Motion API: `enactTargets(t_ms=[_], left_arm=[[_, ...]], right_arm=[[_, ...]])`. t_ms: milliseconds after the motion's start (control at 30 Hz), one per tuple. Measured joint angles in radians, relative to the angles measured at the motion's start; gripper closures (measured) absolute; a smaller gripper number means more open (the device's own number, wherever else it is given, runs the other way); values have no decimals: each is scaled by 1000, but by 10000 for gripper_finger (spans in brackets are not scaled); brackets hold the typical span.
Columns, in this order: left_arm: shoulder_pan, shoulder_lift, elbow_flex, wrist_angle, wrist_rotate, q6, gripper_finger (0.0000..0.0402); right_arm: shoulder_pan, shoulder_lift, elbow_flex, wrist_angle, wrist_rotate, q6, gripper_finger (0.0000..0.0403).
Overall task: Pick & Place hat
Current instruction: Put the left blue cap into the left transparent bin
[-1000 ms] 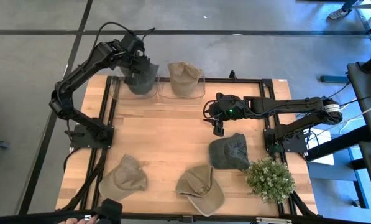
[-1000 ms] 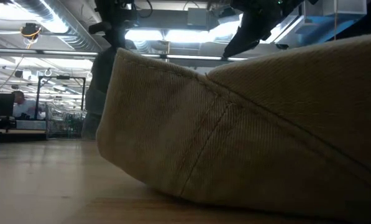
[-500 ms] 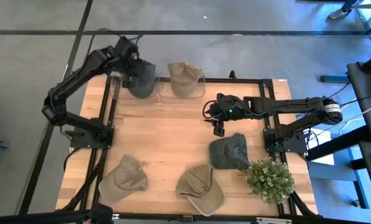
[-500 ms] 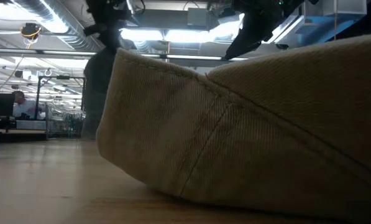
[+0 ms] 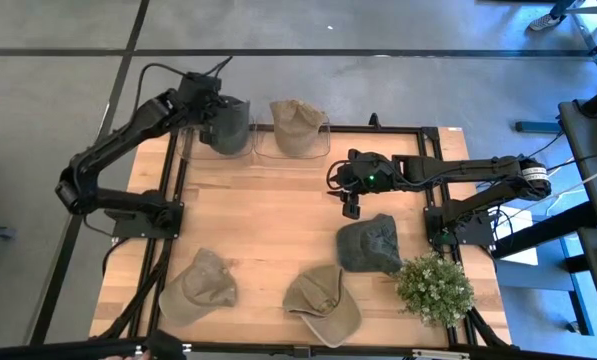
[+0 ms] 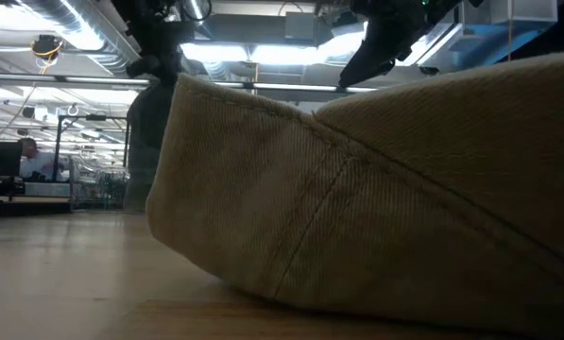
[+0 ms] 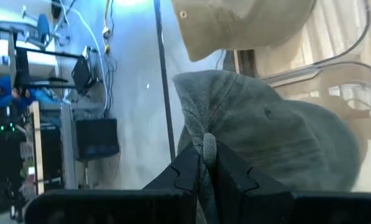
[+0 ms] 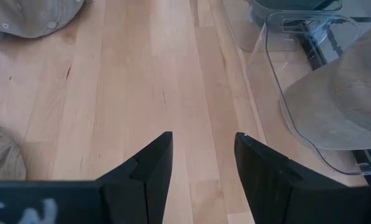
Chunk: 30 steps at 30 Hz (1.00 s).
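My left gripper (image 5: 210, 108) is at the table's far left corner, shut on a grey-green hat (image 5: 230, 124) that sits over the left of two clear stands (image 5: 183, 140). A tan hat (image 5: 298, 125) rests crown-up on the second clear stand beside it. My right gripper (image 5: 351, 207) hovers open above the table's middle right, just beyond a dark grey hat (image 5: 370, 243) lying on the wood. Two more tan hats (image 5: 323, 303) (image 5: 200, 285) lie near the near edge. In the low view the nearer tan hat (image 6: 376, 189) fills most of the picture. My left gripper pinches a raised fold at the grey-green hat's edge (image 7: 208, 144) between its two fingers (image 7: 188, 168), coming slanted down from the table's left side. The hat's crown (image 7: 278, 130) spreads beyond the fingers over the clear stand (image 7: 343, 68); whether it bears on the stand, I cannot tell.
A potted green plant (image 5: 435, 288) stands at the near right corner, next to the dark grey hat. A black frame (image 5: 418, 130) runs round the wooden table. Bare wood (image 5: 258, 210) lies across the table's middle, seen also in the right wrist view between the open fingers (image 8: 197, 155).
My left arm has swung its elbow out toward the table's left and near side, and its gripper has shifted slightly left, staying shut on the grey-green hat. The hat has stayed over the far left stand. My right arm has kept still.
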State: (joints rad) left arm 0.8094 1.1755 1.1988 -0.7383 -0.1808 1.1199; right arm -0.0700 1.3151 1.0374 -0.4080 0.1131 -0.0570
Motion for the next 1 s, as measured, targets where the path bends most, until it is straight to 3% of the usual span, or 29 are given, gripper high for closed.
enactTargets(t_ms=[333, 700, 1000], left_arm=[[-31, 45, 0, -2, -207, -35, 379], [-32, 123, 0, -22, -224, -58, 377], [-7, 163, 0, -24, -344, -79, 346]], right_arm=[[0, 0, 0, 0, 0, -6, 229], [0, 0, 0, -4, 0, -8, 229], [0, 0, 0, -5, 0, -5, 229]])
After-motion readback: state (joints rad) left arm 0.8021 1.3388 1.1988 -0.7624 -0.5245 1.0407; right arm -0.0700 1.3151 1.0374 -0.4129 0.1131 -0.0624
